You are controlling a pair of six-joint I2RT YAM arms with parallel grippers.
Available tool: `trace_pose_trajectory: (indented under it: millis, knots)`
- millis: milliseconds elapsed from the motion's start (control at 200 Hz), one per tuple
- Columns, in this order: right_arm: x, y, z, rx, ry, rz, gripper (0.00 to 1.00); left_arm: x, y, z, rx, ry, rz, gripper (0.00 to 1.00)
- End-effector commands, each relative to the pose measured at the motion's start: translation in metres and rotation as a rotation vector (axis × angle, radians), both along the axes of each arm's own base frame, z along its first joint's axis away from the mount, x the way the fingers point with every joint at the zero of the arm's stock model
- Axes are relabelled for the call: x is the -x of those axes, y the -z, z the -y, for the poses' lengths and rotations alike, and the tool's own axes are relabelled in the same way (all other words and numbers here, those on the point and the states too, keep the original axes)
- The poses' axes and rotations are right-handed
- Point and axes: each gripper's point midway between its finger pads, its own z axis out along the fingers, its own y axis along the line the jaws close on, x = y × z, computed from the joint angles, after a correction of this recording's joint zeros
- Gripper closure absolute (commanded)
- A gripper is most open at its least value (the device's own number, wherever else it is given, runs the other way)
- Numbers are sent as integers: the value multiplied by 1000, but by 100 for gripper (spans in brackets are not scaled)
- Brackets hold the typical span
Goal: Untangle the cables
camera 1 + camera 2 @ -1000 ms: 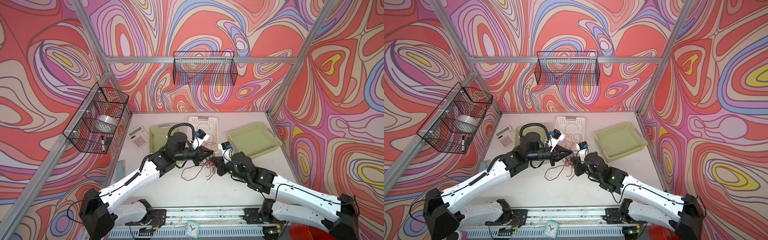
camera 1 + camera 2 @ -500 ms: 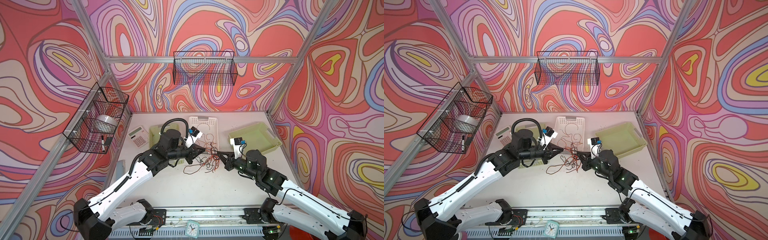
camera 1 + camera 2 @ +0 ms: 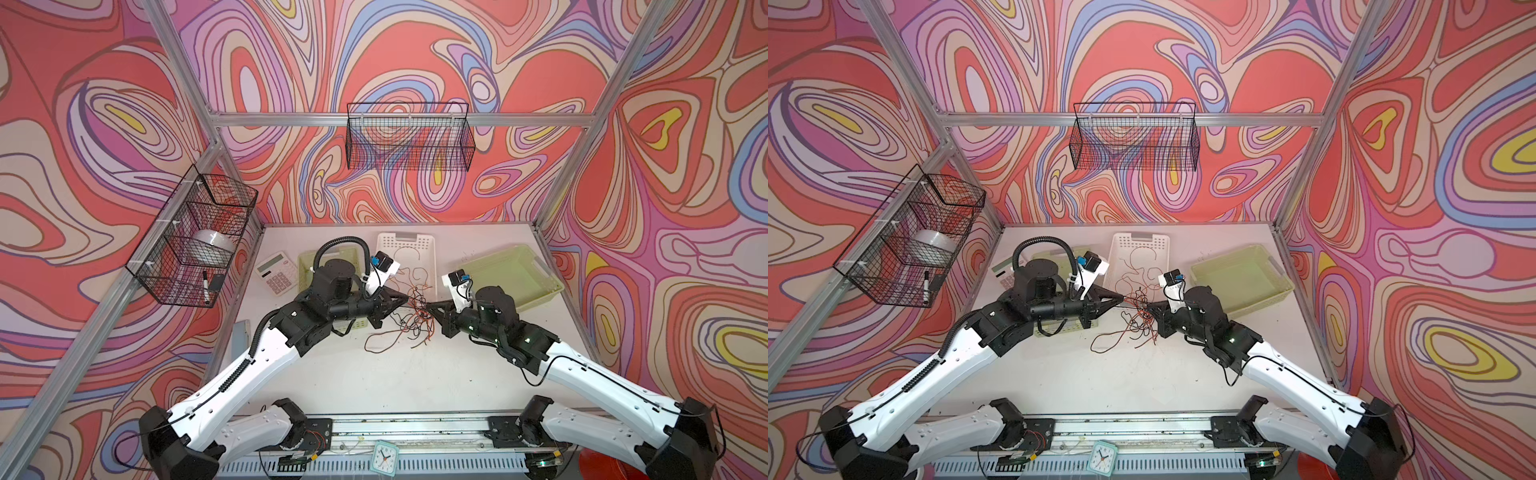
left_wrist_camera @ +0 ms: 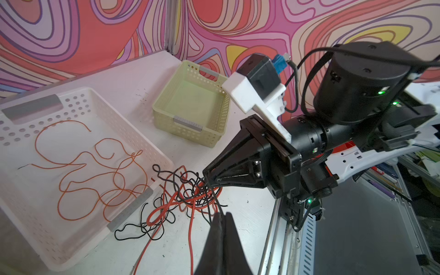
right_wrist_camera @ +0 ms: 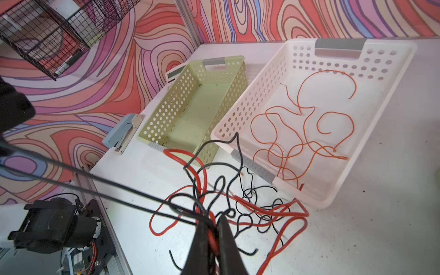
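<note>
Several cables [image 3: 409, 322] lie knotted in a loose red and black heap on the white table [image 3: 374, 390], just in front of the white basket [image 3: 386, 245], and strands rise from the heap to both gripper tips.

We see the left gripper [image 4: 221, 214] with its jaws pressed together on a black cable [image 4: 214, 202], which runs from the knot straight in between its fingers. In the right wrist view, thin black strands run taut from the knot away toward the left arm. The right gripper [image 5: 214, 223] is closed too. It pinches a red cable [image 5: 212, 238] that shows between its fingers, and black loops crowd round its tip. In both top views the two grippers point at each other across the knot, close together but not touching.

We count at least two orange cables [image 5: 302, 133] apart from the rest, curled on the floor of the white basket.

Two green baskets flank the white one. One green basket [image 5: 190, 95] sits partly under the left arm, the other [image 3: 540, 270] beside the right arm. A stapler [image 5: 121, 133] lies near the table's left edge, and a calculator [image 3: 276, 274] lies beyond it, toward the far left corner.
</note>
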Motion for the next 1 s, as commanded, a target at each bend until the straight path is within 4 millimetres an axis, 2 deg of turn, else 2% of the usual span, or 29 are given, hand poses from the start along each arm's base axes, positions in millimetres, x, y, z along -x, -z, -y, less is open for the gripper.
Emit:
trace_pose_trajectory:
  millis: [0,25,55,95,130,175,285,426,496,641,781,841,921,996]
  knots:
    - [3,52,31,159,77,-120,100,-11,-13,-9,-22,-53,97,61]
    - [3,49,30,139,78,-116,100,-13,-1,-9,-57,-61,71,49]
    - [1,46,30,125,90,-112,100,-15,13,-9,-84,-65,35,39]
    - [0,42,28,119,92,-108,100,-14,26,-8,-99,-61,-4,32]
    - [-1,41,27,120,89,-112,100,-14,34,-8,-97,-67,-25,23]
    - [-1,40,26,118,84,-115,100,-13,39,-9,-81,-80,-29,20]
    - [-2,35,22,100,75,-105,100,-10,47,-8,-43,-82,-23,20]
    - [-3,28,19,64,67,-80,100,-9,74,3,-118,-58,-64,24]
    - [-3,25,17,44,62,-70,100,-11,84,6,-112,-63,-88,29]
    - [0,18,20,0,71,-36,100,-20,104,4,-106,-128,-125,31]
    - [3,11,28,-36,103,-3,100,-18,96,-4,-26,-168,-85,26]
    - [5,5,27,-69,96,16,100,-14,99,-4,3,-152,-95,26]
    - [7,-2,24,-105,76,35,100,-9,107,6,23,-107,-148,29]
    - [7,-4,20,-119,59,35,100,-8,106,20,74,-55,-195,30]
